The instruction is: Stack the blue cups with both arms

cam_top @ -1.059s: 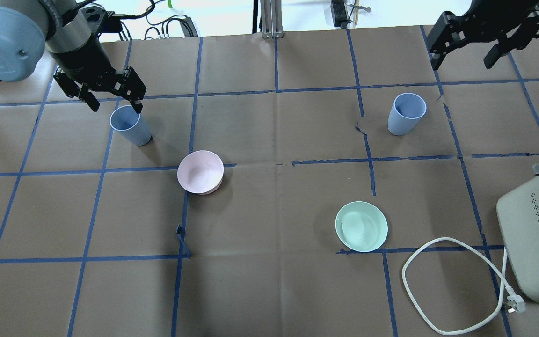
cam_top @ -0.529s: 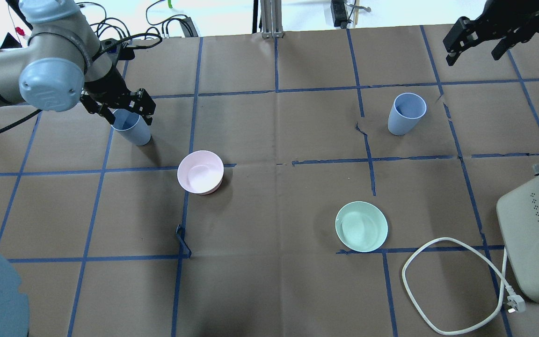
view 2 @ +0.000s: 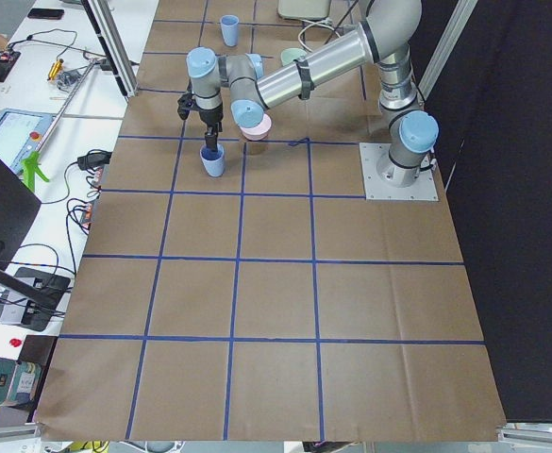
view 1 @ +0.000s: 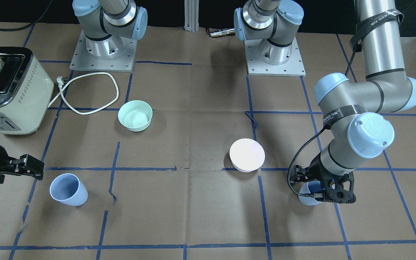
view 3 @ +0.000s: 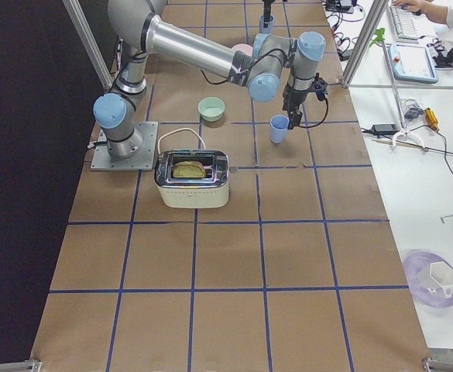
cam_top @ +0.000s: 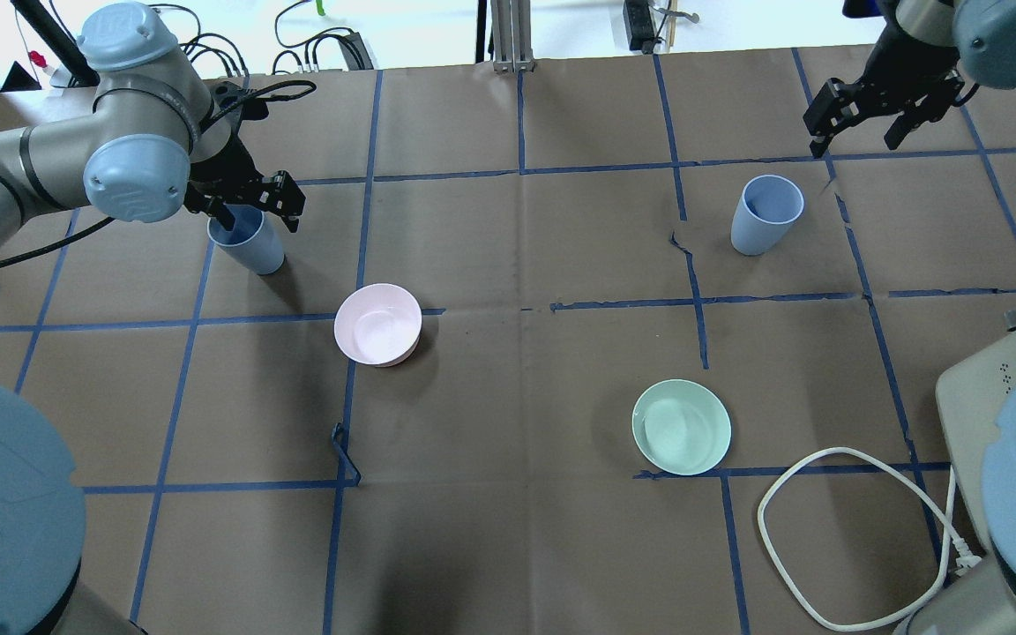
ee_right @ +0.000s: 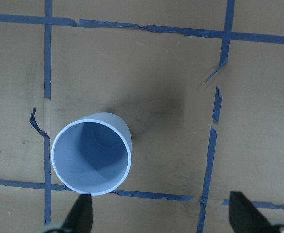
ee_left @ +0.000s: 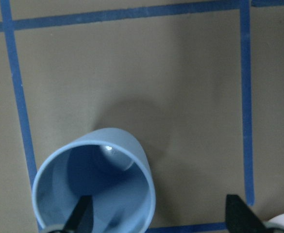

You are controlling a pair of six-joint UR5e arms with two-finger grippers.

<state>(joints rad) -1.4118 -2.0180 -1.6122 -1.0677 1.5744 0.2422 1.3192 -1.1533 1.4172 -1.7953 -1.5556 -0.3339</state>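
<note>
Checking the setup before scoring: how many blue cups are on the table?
2. One cup stands on the robot's left side; the left arm's jaws, open, straddle its wall. The other cup stands alone on the right, near the right arm's jaws. None appears hidden.

Overhead exterior: looks forward and down over the table (cam_top: 508, 547) from high up, wide enough to take in the pink bowl (cam_top: 377, 324), the mint-green bowl (cam_top: 681, 427), the left blue cup (cam_top: 245, 238) and the right blue cup (cam_top: 765, 214).

Front-facing: looks steeply down from across the table towards the two arm bases (view 1: 101, 54), showing the same four things mirrored.

Side views: look along the table from either end, high and far off.

Wrist-mounted: look straight down, very near, each onto one blue cup also seen from overhead.
</note>
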